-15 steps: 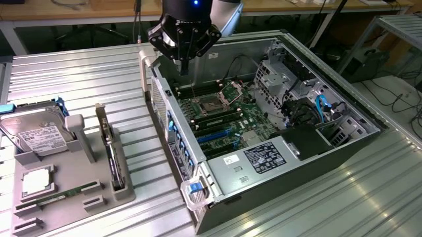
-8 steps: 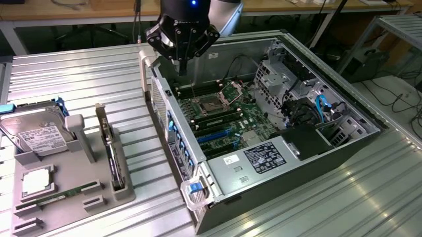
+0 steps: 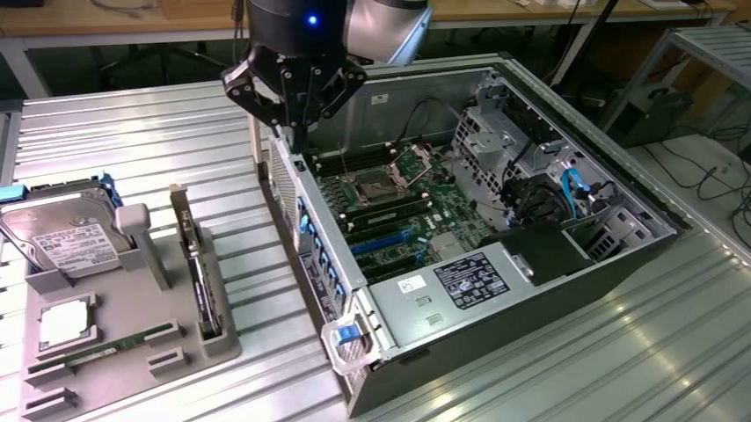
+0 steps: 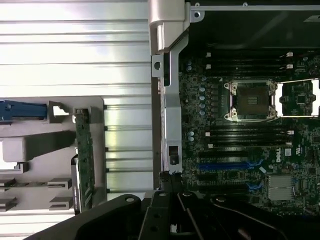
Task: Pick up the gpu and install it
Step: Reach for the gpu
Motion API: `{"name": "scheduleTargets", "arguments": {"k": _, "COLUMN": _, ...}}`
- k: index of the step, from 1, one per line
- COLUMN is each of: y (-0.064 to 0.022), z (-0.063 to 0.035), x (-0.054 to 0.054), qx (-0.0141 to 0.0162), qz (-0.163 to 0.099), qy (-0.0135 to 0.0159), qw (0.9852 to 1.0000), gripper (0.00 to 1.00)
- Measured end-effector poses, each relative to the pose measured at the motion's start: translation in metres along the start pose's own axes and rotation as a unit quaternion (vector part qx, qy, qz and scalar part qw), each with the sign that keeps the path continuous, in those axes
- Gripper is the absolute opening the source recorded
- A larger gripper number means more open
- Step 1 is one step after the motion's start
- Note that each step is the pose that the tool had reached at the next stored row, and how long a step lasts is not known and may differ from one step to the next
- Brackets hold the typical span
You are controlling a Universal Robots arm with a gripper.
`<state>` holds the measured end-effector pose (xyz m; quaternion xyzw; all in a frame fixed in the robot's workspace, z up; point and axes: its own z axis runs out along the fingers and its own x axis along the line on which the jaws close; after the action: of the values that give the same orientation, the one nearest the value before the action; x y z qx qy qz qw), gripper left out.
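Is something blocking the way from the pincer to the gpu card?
Nothing visible does. The pincer hangs over the edge of the open computer case, and the gpu stands on edge in the grey holder beside it, with just bare ribbed table between them.

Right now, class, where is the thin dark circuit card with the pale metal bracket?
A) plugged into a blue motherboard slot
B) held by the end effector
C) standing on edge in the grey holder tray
C: the thin dark circuit card stands on edge in the grey holder tray, apart from the black end effector.
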<state>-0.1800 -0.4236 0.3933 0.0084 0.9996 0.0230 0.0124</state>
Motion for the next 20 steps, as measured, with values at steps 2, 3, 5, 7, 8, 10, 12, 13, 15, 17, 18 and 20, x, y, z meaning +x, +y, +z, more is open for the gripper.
{"name": "scheduleTargets", "arguments": {"k": 2, "y": -0.0009, "z": -0.0001, "x": 0.002, "qx": 0.0000, "qz": -0.001, "qy": 0.0000, "qw": 1.0000, "gripper": 0.11}}
{"name": "scheduleTargets", "arguments": {"k": 3, "y": -0.0015, "z": -0.0001, "x": 0.003, "qx": -0.0001, "qz": -0.002, "qy": 0.0001, "qw": 1.0000, "gripper": 0.11}}
{"name": "scheduleTargets", "arguments": {"k": 5, "y": -0.0027, "z": -0.0002, "x": 0.006, "qx": -0.0001, "qz": -0.003, "qy": 0.0001, "qw": 1.0000, "gripper": 0.11}}
{"name": "scheduleTargets", "arguments": {"k": 7, "y": -0.0041, "z": -0.0004, "x": 0.008, "qx": -0.0001, "qz": -0.004, "qy": 0.0002, "qw": 1.0000, "gripper": 0.11}}
{"name": "scheduleTargets", "arguments": {"k": 8, "y": -0.0047, "z": -0.0004, "x": 0.009, "qx": -0.0002, "qz": -0.005, "qy": 0.0002, "qw": 1.0000, "gripper": 0.11}}
{"name": "scheduleTargets", "arguments": {"k": 10, "y": -0.0056, "z": -0.0005, "x": 0.011, "qx": -0.0002, "qz": -0.006, "qy": 0.0002, "qw": 1.0000, "gripper": 0.11}}
{"name": "scheduleTargets", "arguments": {"k": 12, "y": -0.0065, "z": -0.0006, "x": 0.013, "qx": -0.0002, "qz": -0.006, "qy": 0.0003, "qw": 1.0000, "gripper": 0.11}}
{"name": "scheduleTargets", "arguments": {"k": 13, "y": -0.0070, "z": -0.0006, "x": 0.013, "qx": -0.0002, "qz": -0.007, "qy": 0.0003, "qw": 1.0000, "gripper": 0.11}}
{"name": "scheduleTargets", "arguments": {"k": 15, "y": -0.0078, "z": -0.0007, "x": 0.015, "qx": -0.0002, "qz": -0.007, "qy": 0.0004, "qw": 1.0000, "gripper": 0.11}}
{"name": "scheduleTargets", "arguments": {"k": 17, "y": -0.0088, "z": -0.0008, "x": 0.017, "qx": -0.0002, "qz": -0.008, "qy": 0.0004, "qw": 1.0000, "gripper": 0.11}}
{"name": "scheduleTargets", "arguments": {"k": 18, "y": -0.0099, "z": -0.0009, "x": 0.019, "qx": -0.0003, "qz": -0.009, "qy": 0.0004, "qw": 1.0000, "gripper": 0.11}}
{"name": "scheduleTargets", "arguments": {"k": 20, "y": -0.0109, "z": -0.0010, "x": 0.022, "qx": -0.0002, "qz": -0.010, "qy": 0.0005, "qw": 1.0000, "gripper": 0.11}}
